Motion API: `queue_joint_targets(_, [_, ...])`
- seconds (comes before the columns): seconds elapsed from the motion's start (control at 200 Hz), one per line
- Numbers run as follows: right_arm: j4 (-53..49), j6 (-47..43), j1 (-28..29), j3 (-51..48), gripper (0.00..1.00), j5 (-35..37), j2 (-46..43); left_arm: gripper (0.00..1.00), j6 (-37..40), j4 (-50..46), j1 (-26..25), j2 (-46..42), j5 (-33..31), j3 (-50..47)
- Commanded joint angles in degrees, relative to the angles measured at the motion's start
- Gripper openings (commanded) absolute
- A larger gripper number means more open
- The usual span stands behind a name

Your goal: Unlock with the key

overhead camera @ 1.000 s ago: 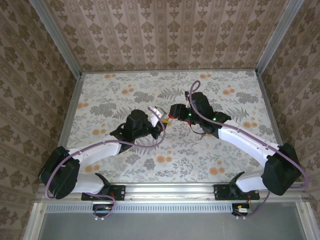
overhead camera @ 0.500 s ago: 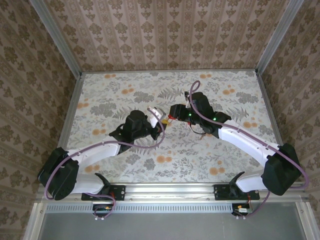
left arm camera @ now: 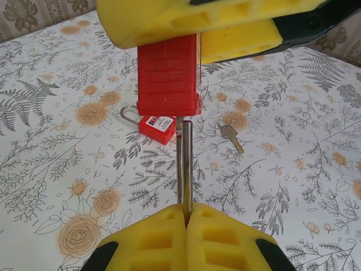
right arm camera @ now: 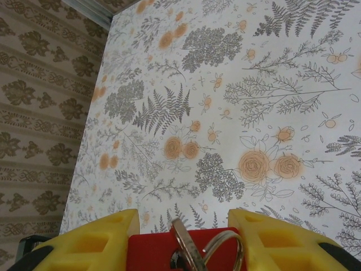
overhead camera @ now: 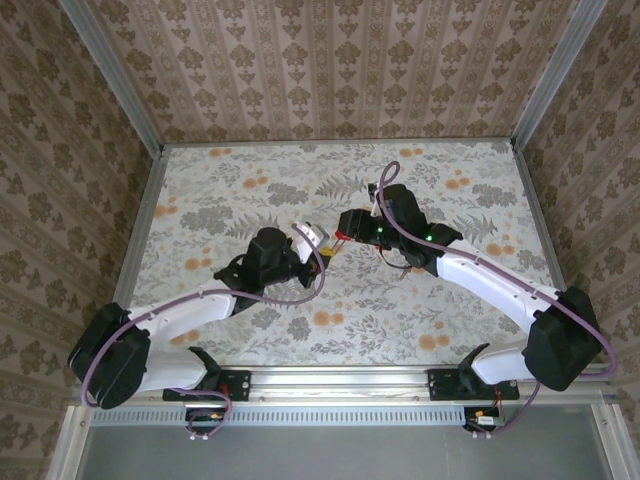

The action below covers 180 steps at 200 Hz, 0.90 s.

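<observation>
A red padlock [left arm camera: 168,76] hangs above the table, and my right gripper [right arm camera: 183,237] is shut on its body [right arm camera: 149,251]. In the right wrist view a silver key [right arm camera: 186,248] with a ring [right arm camera: 225,248] sits in the keyhole, facing the camera. The long metal shackle [left arm camera: 185,164] runs from the body down to my left gripper [left arm camera: 186,212], which is shut on its end. The right gripper's yellow fingers [left arm camera: 237,45] clamp the body from both sides. From above, the two grippers meet at the padlock [overhead camera: 340,237] over mid-table.
On the flowered table [left arm camera: 67,169] below the held lock lie a smaller red padlock [left arm camera: 156,127] with a label and a loose key [left arm camera: 230,134] on a ring. Patterned walls [overhead camera: 330,70] close off the table at the back and sides.
My left arm has drawn back a little toward the near left with the shackle still in its fingers. The right arm and the padlock body have stayed in place.
</observation>
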Motion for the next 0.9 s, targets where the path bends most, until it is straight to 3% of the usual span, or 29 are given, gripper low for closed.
queue_joint_targets(0.0, [2.22,-0.99,-1.06,1.84,0.25,3.36,-0.41,0.0,-0.08,-2.9,-0.71,-1.78,2.94,-1.46])
queue_joint_targets(0.165, [2.44,-0.89,-1.06,1.46,0.25,3.01,-0.09,0.0,0.12,-3.49,-0.98,-2.4,1.13,-1.74])
queue_joint_targets(0.455, [3.9,0.0,-1.02,0.82,0.25,2.92,0.53,0.14,-0.64,-2.04,-2.61,-1.92,1.35,-1.13])
queue_joint_targets(0.895, [4.26,0.53,-0.8,-0.17,0.25,2.42,0.47,0.16,-0.11,-0.92,-4.17,0.18,-1.69,-0.59])
